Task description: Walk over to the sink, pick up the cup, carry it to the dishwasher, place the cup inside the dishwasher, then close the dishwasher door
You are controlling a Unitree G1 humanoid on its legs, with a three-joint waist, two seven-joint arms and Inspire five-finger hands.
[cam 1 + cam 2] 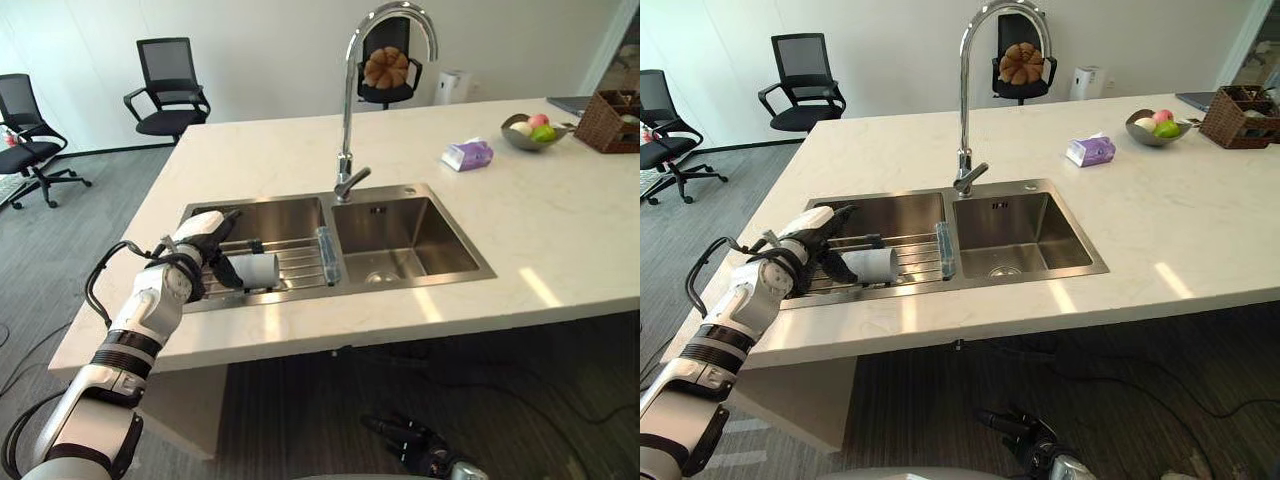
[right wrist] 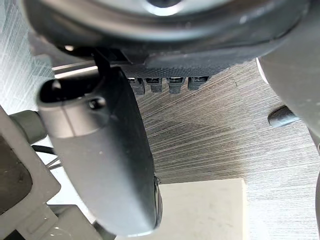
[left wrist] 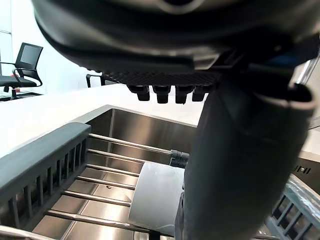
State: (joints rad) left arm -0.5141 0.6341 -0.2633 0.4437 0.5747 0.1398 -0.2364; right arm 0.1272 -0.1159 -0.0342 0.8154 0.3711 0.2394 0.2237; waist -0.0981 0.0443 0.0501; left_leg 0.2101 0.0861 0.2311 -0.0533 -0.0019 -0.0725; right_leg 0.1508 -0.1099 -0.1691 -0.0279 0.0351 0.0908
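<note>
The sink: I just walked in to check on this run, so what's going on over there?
The left robot hand is reaching into the left basin of the sink, fingers open, right at a pale cup lying on its side on the wire rack. The cup has not been lifted yet. The right robot hand hangs low near the floor, open and holding nothing.

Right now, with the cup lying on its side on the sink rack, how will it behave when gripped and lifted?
The cup lies on its side on the bars of the rack, so a nudge could probably roll it. Its smooth pale wall may slip under the thumb of the left hand. It looks small, so it is likely light and stiff.
</note>
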